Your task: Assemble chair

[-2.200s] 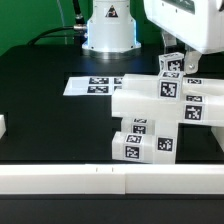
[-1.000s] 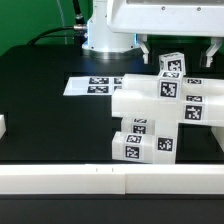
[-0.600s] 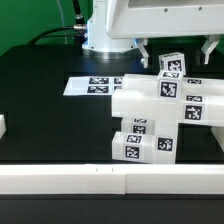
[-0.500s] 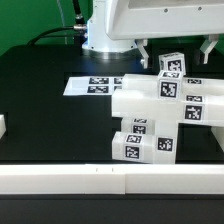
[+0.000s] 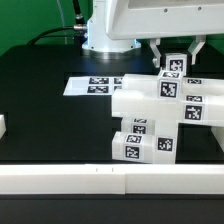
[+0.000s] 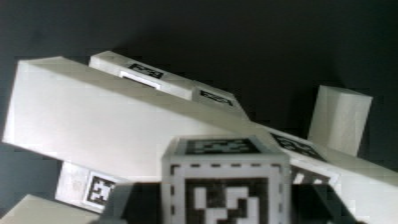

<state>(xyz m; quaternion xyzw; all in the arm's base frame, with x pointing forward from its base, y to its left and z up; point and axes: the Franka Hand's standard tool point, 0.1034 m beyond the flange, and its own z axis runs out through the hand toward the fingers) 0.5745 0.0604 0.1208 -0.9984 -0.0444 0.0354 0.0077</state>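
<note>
The partly built chair (image 5: 160, 112) is a stack of chunky white tagged blocks at the exterior view's right. A small upright tagged piece (image 5: 173, 66) stands on top of it. My gripper (image 5: 176, 50) is closing around that piece's top, with one finger (image 5: 156, 50) on each side. In the wrist view the same tagged piece (image 6: 228, 185) fills the lower middle. The wide seat block (image 6: 107, 100) lies beyond it and another upright bar (image 6: 338, 115) stands beside it. The fingertips show there.
The marker board (image 5: 92, 86) lies flat on the black table behind the chair. A small white part (image 5: 2, 126) sits at the exterior view's left edge. A white rail (image 5: 100, 181) runs along the table's front. The arm's base (image 5: 108, 35) stands at the back.
The gripper was over the top piece with its fingers spread wide. Now the fingers have come closer in on both sides of the piece. The chair has not moved.
</note>
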